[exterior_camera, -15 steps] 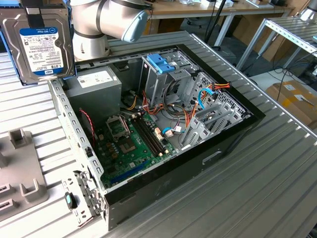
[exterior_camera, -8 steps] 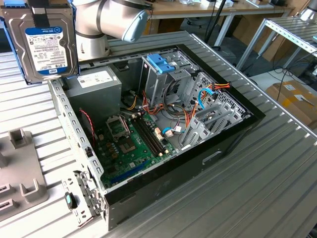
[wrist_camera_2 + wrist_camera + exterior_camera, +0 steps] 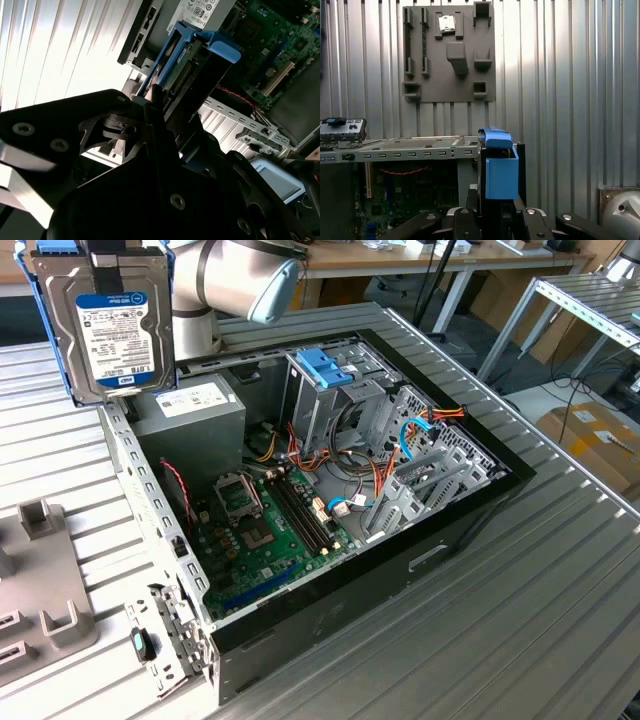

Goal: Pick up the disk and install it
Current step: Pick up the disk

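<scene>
The disk (image 3: 108,328) hangs upright in the air above the back corner of the open computer case (image 3: 330,500), at the exterior view's left. Its white label with a blue strip faces the camera, and blue rails run along its sides. My gripper (image 3: 105,250) is shut on its top end. Both wrist views show the disk edge-on, with its blue rail (image 3: 172,57) (image 3: 500,167) sticking out past the black fingers (image 3: 152,117) (image 3: 467,215). The case's motherboard lies below it.
Inside the case stand a grey power-supply box (image 3: 195,410) and a metal drive cage with a blue latch (image 3: 327,366), and loose cables lie around them. A grey fixture plate (image 3: 40,580) (image 3: 449,55) lies on the ribbed metal table (image 3: 520,620). A cardboard box (image 3: 595,440) sits on the floor.
</scene>
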Tool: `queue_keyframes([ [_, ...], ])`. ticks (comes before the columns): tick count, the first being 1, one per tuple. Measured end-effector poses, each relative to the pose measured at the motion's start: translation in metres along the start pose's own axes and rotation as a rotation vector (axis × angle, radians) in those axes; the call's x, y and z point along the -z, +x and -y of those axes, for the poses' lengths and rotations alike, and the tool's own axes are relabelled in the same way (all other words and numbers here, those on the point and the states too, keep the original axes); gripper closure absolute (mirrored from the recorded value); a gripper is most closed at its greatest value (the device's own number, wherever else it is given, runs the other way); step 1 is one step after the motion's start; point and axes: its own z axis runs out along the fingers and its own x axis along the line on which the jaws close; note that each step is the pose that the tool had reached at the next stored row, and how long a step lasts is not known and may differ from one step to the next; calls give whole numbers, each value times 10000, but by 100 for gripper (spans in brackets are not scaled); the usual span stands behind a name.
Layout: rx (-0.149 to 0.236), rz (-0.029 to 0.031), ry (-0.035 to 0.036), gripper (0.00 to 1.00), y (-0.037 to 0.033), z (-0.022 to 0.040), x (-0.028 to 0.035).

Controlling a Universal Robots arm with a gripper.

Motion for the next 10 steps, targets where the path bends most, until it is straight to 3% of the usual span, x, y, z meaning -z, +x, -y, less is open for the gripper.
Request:
queue_keyframes([
  [5, 0, 0, 0, 65, -5, 151, -2],
  [9, 0, 0, 0, 65, -11, 372, -6],
  [10, -1, 0, 0, 65, -12, 399, -6],
])
